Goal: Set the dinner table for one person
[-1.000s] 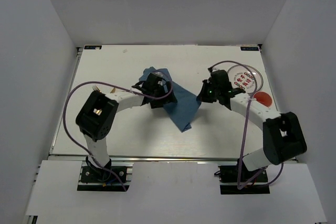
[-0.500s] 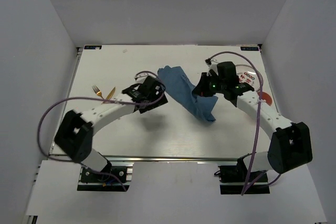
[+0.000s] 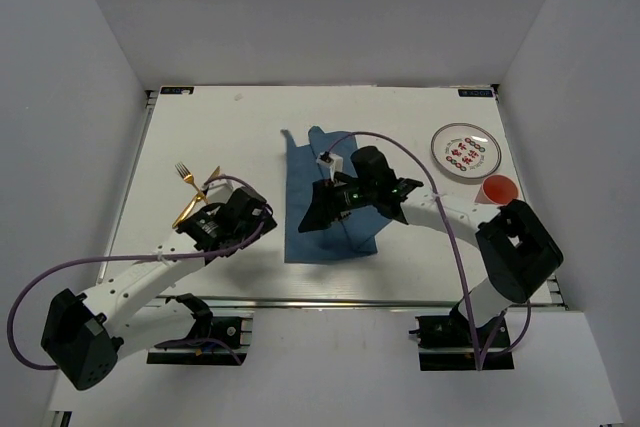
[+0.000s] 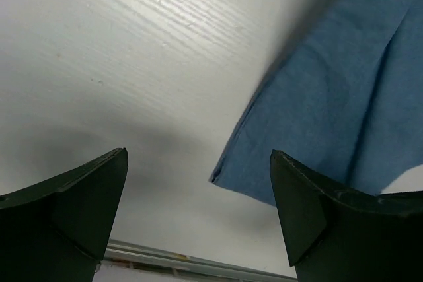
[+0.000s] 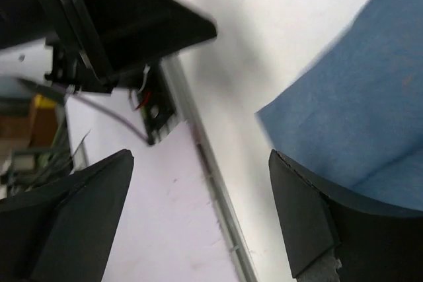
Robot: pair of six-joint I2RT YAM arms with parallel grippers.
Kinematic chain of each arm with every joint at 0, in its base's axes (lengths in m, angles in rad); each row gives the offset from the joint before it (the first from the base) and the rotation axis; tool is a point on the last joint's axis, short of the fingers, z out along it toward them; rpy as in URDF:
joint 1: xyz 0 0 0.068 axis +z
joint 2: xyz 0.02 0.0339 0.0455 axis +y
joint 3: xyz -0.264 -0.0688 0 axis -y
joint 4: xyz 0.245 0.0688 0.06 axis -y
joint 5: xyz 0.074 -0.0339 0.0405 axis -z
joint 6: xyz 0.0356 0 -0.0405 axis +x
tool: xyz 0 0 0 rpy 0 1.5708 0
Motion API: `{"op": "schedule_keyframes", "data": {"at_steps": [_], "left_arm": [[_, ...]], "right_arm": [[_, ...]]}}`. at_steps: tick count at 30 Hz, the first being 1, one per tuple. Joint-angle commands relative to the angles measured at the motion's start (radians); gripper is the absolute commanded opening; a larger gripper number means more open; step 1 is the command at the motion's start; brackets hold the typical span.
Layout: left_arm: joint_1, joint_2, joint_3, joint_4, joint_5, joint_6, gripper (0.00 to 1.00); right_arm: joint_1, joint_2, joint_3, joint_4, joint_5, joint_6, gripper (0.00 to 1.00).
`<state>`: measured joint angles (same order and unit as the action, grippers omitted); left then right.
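Left arm (image 3: 130,282) lies low, stretched from its base toward the table's centre. Left gripper (image 3: 245,219): jaws wide apart, nothing between them. Right arm (image 3: 450,212) reaches leftward. Right gripper (image 3: 318,212): angled downward, jaws wide apart, nothing held.

White walls (image 3: 320,17) (evenly lit)

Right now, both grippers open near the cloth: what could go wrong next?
1. The right gripper hangs open well above the cloth; coming down could snag and rumple it.
2. The cable behind the left gripper loops close to the crossed fork and knife; a swing might shift them.
3. The cup stands close beside the right arm and could get knocked.
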<state>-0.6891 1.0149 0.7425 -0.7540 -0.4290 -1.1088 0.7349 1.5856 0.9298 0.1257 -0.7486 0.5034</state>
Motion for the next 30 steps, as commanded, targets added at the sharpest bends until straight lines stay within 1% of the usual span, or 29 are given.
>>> {"op": "schedule_keyframes", "data": {"at_steps": [1, 2, 3, 4, 5, 6, 8, 9, 11, 12, 14, 18, 22, 25, 26, 27, 30], "left_arm": [[0.002, -0.009, -0.035, 0.013, 0.012, -0.080, 0.98], [0.002, -0.004, -0.035, 0.018, 0.019, -0.088, 0.98], [0.002, 0.001, -0.037, 0.027, 0.027, -0.094, 0.98], [0.002, 0.002, -0.038, 0.047, 0.036, -0.103, 0.98], [0.002, 0.008, -0.040, 0.053, 0.048, -0.108, 0.98], [0.002, 0.026, -0.037, 0.059, 0.055, -0.111, 0.98], [0.002, 0.054, -0.025, 0.067, 0.079, -0.118, 0.98], [0.002, 0.092, -0.020, 0.073, 0.093, -0.120, 0.98], [0.002, 0.128, -0.015, 0.091, 0.125, -0.121, 0.98], [-0.007, 0.146, -0.014, 0.113, 0.166, -0.121, 0.98], [-0.007, 0.206, -0.012, 0.131, 0.218, -0.128, 0.98], [-0.027, 0.298, -0.008, 0.140, 0.254, -0.152, 0.96], [-0.050, 0.367, -0.006, 0.168, 0.271, -0.154, 0.91], [-0.059, 0.416, 0.006, 0.153, 0.253, -0.166, 0.87], [-0.070, 0.441, 0.008, 0.148, 0.246, -0.169, 0.84], [-0.070, 0.450, 0.009, 0.147, 0.245, -0.171, 0.74], [-0.079, 0.478, 0.006, 0.143, 0.242, -0.175, 0.52]], "right_arm": [[-0.019, -0.065, 0.069, -0.036, 0.174, -0.006, 0.89], [-0.026, -0.075, 0.101, -0.091, 0.272, -0.012, 0.89], [-0.031, -0.094, 0.112, -0.162, 0.508, 0.004, 0.89], [-0.031, -0.105, 0.115, -0.238, 0.614, 0.026, 0.89], [-0.048, -0.124, 0.104, -0.259, 0.743, 0.061, 0.89], [-0.052, -0.128, 0.092, -0.276, 0.831, 0.076, 0.89], [-0.064, -0.131, 0.080, -0.349, 0.952, 0.115, 0.89], [-0.084, -0.131, 0.064, -0.371, 1.038, 0.133, 0.89], [-0.100, -0.137, 0.041, -0.423, 1.110, 0.153, 0.89], [-0.129, -0.148, 0.011, -0.428, 1.152, 0.161, 0.89], [-0.164, -0.162, -0.023, -0.425, 1.167, 0.155, 0.89], [-0.203, -0.161, -0.080, -0.407, 1.164, 0.141, 0.88], [-0.236, -0.142, -0.126, -0.388, 1.166, 0.152, 0.85], [-0.267, -0.113, -0.152, -0.347, 1.126, 0.150, 0.82], [-0.270, -0.108, -0.155, -0.342, 1.112, 0.153, 0.82], [-0.273, -0.105, -0.161, -0.327, 1.105, 0.153, 0.81], [-0.282, -0.101, -0.180, -0.302, 1.082, 0.152, 0.78]]}}
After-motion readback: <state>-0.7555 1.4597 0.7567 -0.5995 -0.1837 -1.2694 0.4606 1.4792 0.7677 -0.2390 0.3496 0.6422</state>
